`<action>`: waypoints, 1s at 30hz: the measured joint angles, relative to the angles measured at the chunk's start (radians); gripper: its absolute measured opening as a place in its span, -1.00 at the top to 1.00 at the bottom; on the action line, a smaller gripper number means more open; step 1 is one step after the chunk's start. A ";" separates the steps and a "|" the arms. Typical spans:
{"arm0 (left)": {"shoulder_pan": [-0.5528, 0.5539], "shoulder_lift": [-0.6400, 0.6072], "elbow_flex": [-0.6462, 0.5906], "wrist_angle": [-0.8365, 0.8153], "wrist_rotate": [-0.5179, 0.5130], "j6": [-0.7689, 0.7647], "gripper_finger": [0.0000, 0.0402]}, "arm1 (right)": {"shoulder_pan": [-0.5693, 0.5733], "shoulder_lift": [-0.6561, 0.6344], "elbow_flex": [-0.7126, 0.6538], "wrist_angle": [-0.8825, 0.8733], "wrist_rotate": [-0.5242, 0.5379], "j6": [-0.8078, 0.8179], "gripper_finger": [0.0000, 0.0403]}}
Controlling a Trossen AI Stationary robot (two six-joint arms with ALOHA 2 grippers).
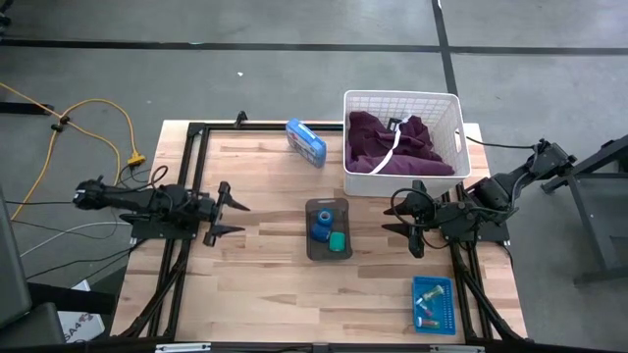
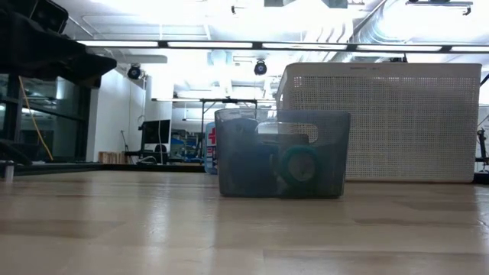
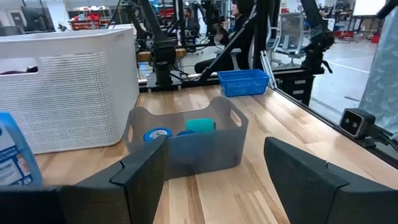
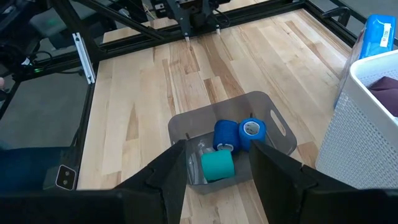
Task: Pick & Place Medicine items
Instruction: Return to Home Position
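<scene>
Wooden table, blue rolls, grey floor

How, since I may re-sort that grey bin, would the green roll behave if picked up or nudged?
Probably light and slightly squashy: the green roll looks like wound wrap, so a gentle pinch should hold. Lying on its side, it could roll, though the blue rolls and the grey bin hem it in. Its matte surface seems unlikely to slip.

Overhead, table-level and wrist views all share the grey bin.
</scene>
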 joint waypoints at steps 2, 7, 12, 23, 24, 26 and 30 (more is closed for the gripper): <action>0.012 0.000 0.000 0.000 0.003 -0.010 -0.28 | 0.000 0.000 0.000 0.000 0.000 0.000 0.20; 0.026 0.000 0.000 0.000 0.005 -0.017 -0.28 | 0.000 0.000 0.000 0.000 0.000 0.000 0.20; 0.026 0.000 0.000 0.000 0.005 -0.014 -0.28 | 0.000 0.000 0.000 0.000 0.000 0.000 0.20; 0.026 0.008 0.000 0.000 0.005 -0.002 -0.28 | 0.000 0.000 0.000 0.000 0.000 0.000 0.20; 0.026 0.011 0.000 0.000 0.005 0.008 -0.28 | 0.000 0.000 0.000 0.000 0.000 0.000 0.20; 0.026 0.018 0.000 0.000 0.005 0.016 -0.28 | 0.000 0.000 0.000 0.000 0.000 0.000 0.20; 0.026 0.020 0.000 0.000 0.002 0.016 -0.28 | 0.000 0.000 0.000 0.000 0.000 0.000 0.20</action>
